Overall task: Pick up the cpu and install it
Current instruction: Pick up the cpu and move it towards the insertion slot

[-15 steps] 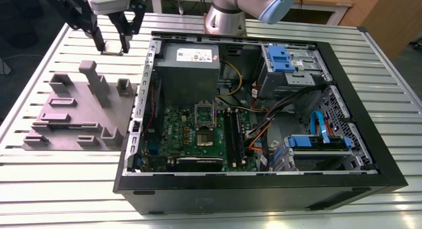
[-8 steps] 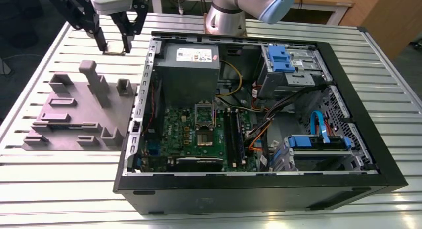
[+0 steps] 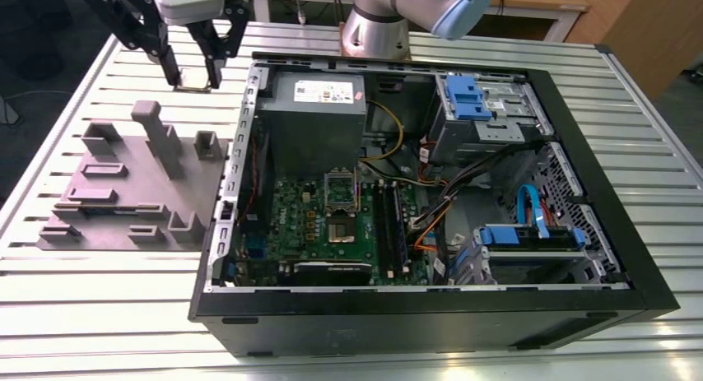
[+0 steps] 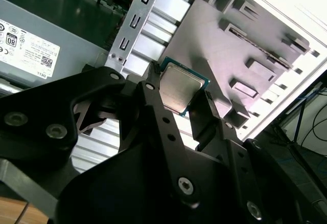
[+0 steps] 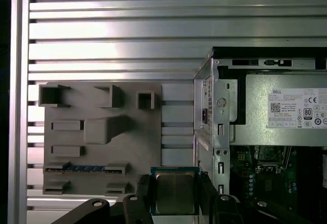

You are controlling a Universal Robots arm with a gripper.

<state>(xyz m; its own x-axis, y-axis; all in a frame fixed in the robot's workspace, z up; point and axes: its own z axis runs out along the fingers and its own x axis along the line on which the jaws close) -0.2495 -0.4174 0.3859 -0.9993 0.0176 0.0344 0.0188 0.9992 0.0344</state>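
Arm aloft; 2 fingers pinch the cpu by its edges.

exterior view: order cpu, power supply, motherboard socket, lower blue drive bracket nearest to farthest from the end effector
1. cpu: gripped in the end effector, outside the case.
2. power supply: inside the case, on the end effector's side.
3. motherboard socket: middle of the case.
4. lower blue drive bracket: opposite corner, the exterior view's right.

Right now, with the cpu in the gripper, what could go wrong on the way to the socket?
The gripper pinches the cpu by two edges only; a jolt could tilt or drop it. The case wall stands between it and the socket; too low a path could clip it.
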